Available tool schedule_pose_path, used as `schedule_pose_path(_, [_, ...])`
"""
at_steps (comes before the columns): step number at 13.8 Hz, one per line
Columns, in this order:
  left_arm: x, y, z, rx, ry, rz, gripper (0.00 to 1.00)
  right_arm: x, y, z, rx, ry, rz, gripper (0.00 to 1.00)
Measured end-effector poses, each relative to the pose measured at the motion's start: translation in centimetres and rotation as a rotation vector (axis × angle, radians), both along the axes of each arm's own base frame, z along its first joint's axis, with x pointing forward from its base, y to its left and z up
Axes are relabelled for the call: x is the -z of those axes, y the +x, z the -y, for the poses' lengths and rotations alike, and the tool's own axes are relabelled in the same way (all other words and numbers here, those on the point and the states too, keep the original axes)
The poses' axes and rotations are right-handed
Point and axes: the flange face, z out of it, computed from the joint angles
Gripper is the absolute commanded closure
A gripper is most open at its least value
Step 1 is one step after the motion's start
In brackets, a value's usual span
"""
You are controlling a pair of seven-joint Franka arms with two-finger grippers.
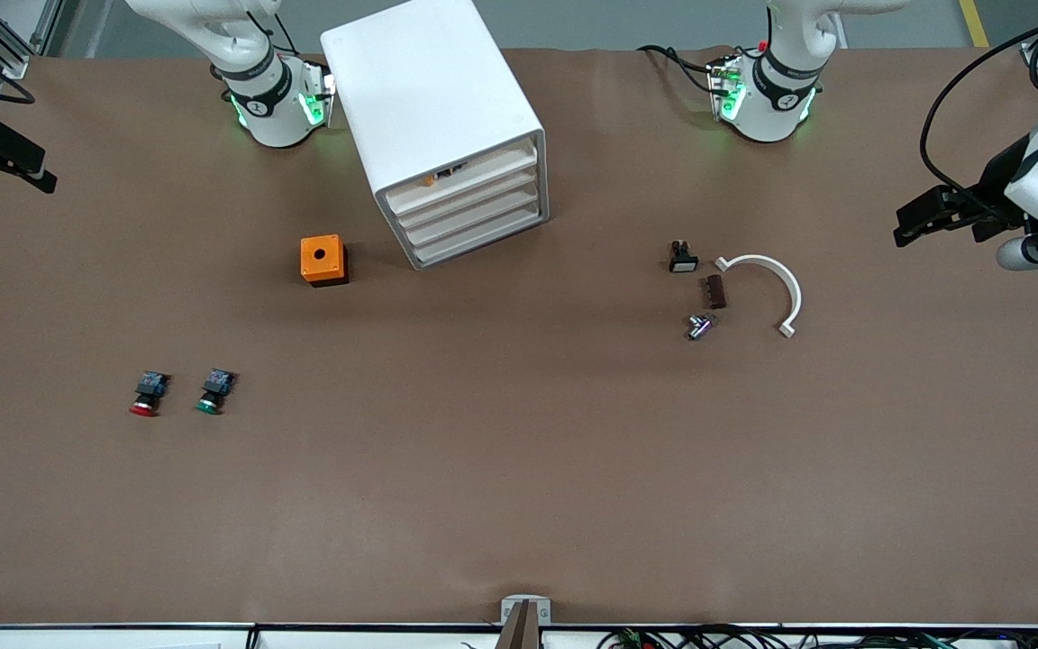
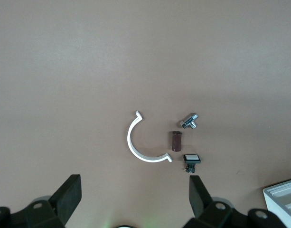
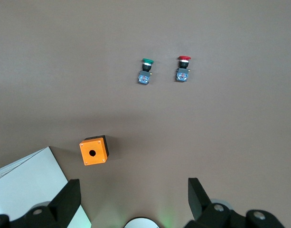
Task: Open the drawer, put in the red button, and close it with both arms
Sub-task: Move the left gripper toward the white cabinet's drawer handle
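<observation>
Facing the front camera, the shut drawer [image 1: 462, 176] is noted atop the cabinet [image 1: 433, 108] nearest the right arm's base, both grippers raised, fingers wide and empty; red button [image 1: 146, 395] lies on bench [image 1: 519, 469].

The drawer [image 1: 458, 178], topmost of four shallow white trays in the boxy white cabinet [image 1: 433, 99], is shut flush with the three below it. The red button [image 1: 148, 395], red cap and black body with blue back, lies on its side well apart from that cabinet, nearer the front camera, toward the right arm's end
</observation>
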Motion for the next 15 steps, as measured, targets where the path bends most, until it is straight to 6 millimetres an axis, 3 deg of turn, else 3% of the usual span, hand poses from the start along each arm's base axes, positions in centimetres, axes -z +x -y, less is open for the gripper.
schedule_pose_path(10, [0.9, 0.3, -0.1, -0.002, 0.002, -0.023, 0.0, 0.1, -0.1, 0.0, -0.001, 0.0, -0.006, 0.0])
schedule_pose_path(12, [3.1, 1.1, -0.1, -0.002, 0.005, -0.065, 0.0, 0.1, -0.1, 0.0, -0.001, 0.001, -0.007, 0.0])
schedule_pose_path(15, [8.2, 3.1, 0.5, 0.006, 0.011, -0.153, 0.0, 0.1, -0.1, 0.0, -0.001, 0.001, -0.007, 0.0])
